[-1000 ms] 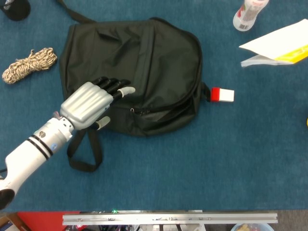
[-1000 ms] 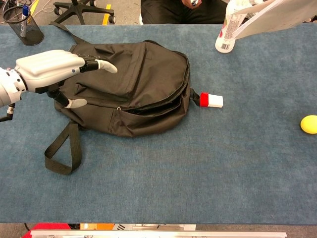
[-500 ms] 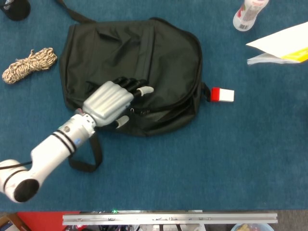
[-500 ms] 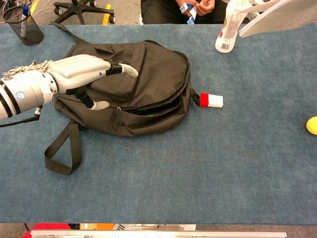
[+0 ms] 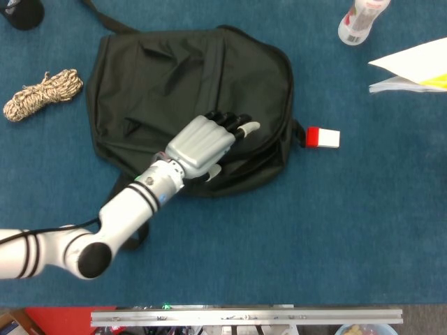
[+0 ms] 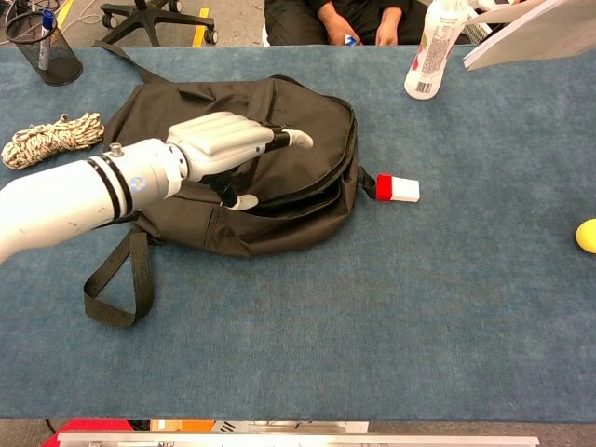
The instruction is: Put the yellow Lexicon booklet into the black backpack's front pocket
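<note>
We see the robot's silver-and-black left hand (image 5: 202, 145) spread empty, fingers apart, over the black fabric backpack (image 5: 160, 77) lying flat on the blue carpeted table (image 5: 314, 230), fingertips (image 6: 300, 139) near the gaping front pocket (image 5: 251, 155). The yellow Lexicon booklet (image 5: 434, 82) shows under white pages at the far right edge, well apart from the bag. Just beside the backpack sits a small red-and-white block (image 5: 323, 137); a coiled rope (image 5: 42, 93) lies to its left. We cannot see the right hand.
</note>
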Controlling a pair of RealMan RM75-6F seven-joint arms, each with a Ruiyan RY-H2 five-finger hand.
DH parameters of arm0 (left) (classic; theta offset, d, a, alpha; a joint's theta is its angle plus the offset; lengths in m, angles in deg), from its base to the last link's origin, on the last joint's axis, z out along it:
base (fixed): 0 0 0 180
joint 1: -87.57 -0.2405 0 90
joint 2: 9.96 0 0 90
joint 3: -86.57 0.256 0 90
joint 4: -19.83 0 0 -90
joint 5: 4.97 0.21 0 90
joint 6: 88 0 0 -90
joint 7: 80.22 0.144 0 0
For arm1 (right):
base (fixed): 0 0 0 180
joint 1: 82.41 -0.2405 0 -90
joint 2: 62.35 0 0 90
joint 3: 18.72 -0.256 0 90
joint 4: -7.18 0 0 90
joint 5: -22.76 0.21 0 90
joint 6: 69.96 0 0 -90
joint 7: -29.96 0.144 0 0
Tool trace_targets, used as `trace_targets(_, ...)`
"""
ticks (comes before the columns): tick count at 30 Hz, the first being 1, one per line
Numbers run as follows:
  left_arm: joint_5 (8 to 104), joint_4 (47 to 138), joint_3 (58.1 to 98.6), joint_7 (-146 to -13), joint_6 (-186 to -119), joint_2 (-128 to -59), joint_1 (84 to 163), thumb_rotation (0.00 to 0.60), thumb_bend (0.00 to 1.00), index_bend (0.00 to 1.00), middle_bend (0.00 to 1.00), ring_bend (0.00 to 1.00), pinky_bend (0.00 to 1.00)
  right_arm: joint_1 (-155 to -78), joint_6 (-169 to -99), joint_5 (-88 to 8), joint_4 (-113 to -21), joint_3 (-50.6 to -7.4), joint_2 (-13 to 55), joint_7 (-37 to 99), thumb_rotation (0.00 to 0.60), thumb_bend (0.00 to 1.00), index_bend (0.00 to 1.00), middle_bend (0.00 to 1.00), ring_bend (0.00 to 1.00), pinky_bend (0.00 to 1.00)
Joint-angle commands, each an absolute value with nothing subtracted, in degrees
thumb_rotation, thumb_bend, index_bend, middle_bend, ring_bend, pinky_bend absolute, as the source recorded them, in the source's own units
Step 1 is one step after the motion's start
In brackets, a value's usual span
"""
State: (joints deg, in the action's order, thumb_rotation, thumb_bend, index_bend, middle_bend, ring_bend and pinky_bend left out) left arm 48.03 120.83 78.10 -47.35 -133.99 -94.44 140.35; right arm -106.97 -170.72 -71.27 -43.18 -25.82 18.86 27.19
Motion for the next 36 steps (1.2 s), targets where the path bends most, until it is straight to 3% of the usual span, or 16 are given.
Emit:
trace_targets(1,41.1,118.7,78.1,-42.4,-135.8,-98.1,144.1,0.6,0.29,0.05,0.07,0.11,0.17,-106.8,-170.8,-71.3,-43.1,-25.9,18.8,27.4,0.6,0.39,0.8,0.72,0.55,0.53)
trace_targets(13,28.3,115.4,78.2,-36.2,-140.9,-105.6,150.6,0.6,0.29,0.0,0.04,0.08,0.17,-106.1,-170.9,-71.4,-42.7,-26.1,18.9,28.3,0.6,0.39,0.8,0.72,0.55,0.53)
trace_targets(19,26.4,112.7,78.2,-34.6,-143.8,-108.7,152.0,0.6,0.29,0.0,0.0,0.0,0.17,-105.9,-170.7,-71.4,-41.9,-26.2,19.4,29.2,0.6,0.39,0.8,0.72,0.55,0.53)
trace_targets(36,24.5,104.8,77.3,-33.9,-146.6,-115.7,152.9,0.6,0.29,0.0,0.0,0.0,0.15,-105.1,-171.2,-71.2,-41.9,-26.7,19.1,29.6,0.6,0.39,0.8,0.72,0.55,0.53)
